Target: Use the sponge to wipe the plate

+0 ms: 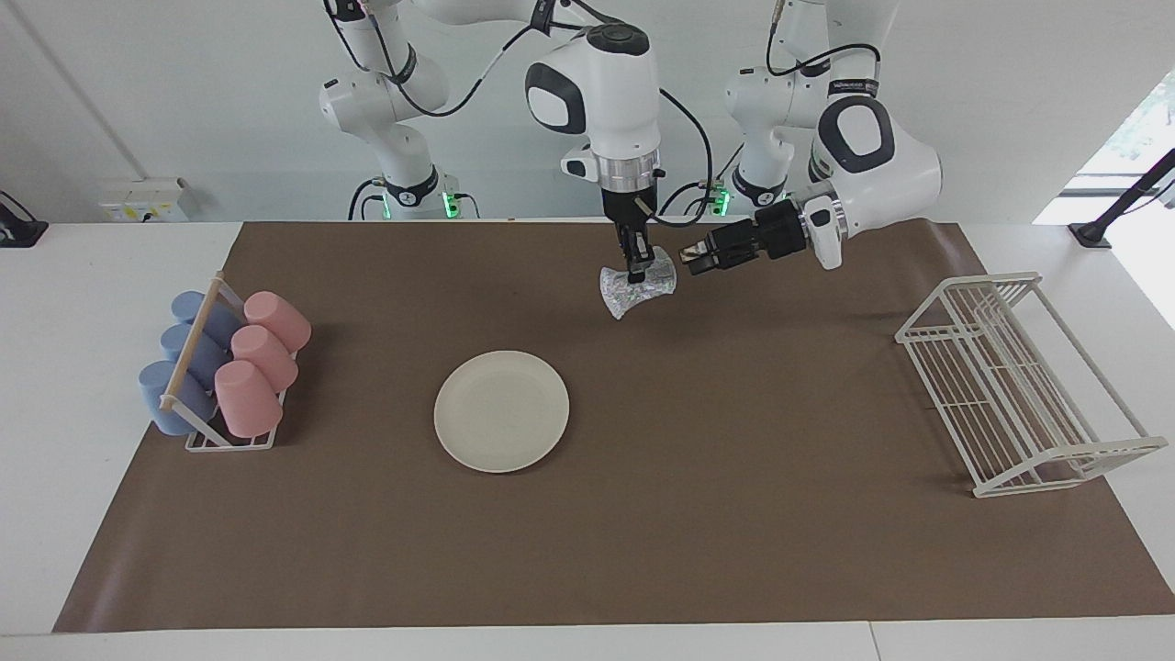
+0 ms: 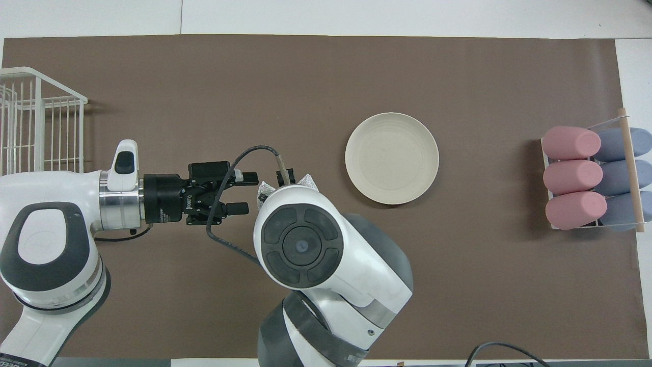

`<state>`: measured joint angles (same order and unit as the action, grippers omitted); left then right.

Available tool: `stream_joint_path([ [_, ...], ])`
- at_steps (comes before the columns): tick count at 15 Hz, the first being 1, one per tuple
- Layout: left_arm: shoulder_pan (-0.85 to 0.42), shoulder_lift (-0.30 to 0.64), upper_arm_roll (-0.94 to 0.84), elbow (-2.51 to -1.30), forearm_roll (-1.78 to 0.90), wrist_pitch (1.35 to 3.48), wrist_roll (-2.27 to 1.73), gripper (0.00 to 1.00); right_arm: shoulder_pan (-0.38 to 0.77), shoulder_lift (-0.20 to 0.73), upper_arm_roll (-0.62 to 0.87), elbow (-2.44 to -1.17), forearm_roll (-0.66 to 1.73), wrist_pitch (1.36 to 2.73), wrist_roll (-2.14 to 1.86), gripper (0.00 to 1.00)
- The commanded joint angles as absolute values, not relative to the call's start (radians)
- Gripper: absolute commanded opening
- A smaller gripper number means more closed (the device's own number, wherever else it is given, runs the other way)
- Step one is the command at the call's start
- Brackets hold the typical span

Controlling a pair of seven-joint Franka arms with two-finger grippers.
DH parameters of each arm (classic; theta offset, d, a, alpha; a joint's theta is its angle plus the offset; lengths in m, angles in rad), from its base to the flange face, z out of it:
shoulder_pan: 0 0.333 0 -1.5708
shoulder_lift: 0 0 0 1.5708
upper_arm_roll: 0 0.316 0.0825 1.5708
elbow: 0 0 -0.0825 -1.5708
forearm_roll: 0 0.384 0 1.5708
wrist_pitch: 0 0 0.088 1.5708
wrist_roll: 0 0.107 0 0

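The small silvery mesh sponge (image 1: 637,288) is pinched in the right gripper (image 1: 635,272), raised above the brown mat (image 1: 734,413). The left gripper (image 1: 690,259) is held spread wide just beside it. The round cream plate (image 1: 501,411) is left bare on the mat, well apart.

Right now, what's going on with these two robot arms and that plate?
The right end effector is up in the air, shut on the sponge, over the middle of the brown mat. The left end effector is open and level beside the sponge, as if for a handover; it has not gripped it. The plate lies bare on the mat, untouched. Pink and blue cups sit in a rack, and a wire rack stands at the left arm's end.
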<state>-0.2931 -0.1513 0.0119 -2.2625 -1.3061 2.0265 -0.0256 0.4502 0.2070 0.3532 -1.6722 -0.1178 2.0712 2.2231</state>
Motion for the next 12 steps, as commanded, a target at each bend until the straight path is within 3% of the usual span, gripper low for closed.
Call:
stream_joint_path([
  [1, -0.333, -0.129, 0.026, -2.275, -1.327, 2.072, -0.009, 1.00, 0.454, 0.222, 0.353, -1.634, -0.146, 2.037, 2.258, 0.00],
  [9, -0.318, -0.120, 0.029, -2.279, -1.322, 1.987, 0.067, 0.99, 0.457, 0.229, 0.354, -1.595, -0.153, 2.003, 2.258, 0.00],
  [12, -0.272, -0.126, 0.031, -2.279, -1.312, 1.895, 0.107, 0.88, 0.456, 0.230, 0.354, -1.595, -0.153, 2.006, 2.256, 0.00],
])
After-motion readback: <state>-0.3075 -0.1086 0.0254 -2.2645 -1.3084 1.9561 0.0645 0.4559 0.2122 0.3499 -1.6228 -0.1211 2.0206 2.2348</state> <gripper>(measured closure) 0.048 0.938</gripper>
